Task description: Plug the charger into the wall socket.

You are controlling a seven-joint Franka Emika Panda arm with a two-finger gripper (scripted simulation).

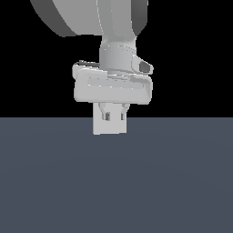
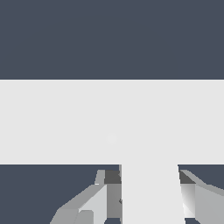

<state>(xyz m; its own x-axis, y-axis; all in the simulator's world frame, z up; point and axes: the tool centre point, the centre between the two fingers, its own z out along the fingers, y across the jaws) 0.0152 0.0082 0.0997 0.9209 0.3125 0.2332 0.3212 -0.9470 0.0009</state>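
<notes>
End effector [image 2: 148, 205] grips the charger [image 2: 151, 192], its edge meeting the wall socket [image 2: 65, 122].

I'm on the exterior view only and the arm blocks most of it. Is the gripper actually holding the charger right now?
Observer: Yes. In the wrist view the small plain white-grey cube charger sits between the fingers of the gripper.
Operator: Is it facing the socket?
Observer: The flat upright white-grey square plate, the wall socket, spans the wrist view just beyond the cube. I cannot tell whether they touch.
Operator: Any holes showing?
Observer: Only one faint pale spot shows on the plate.
</notes>
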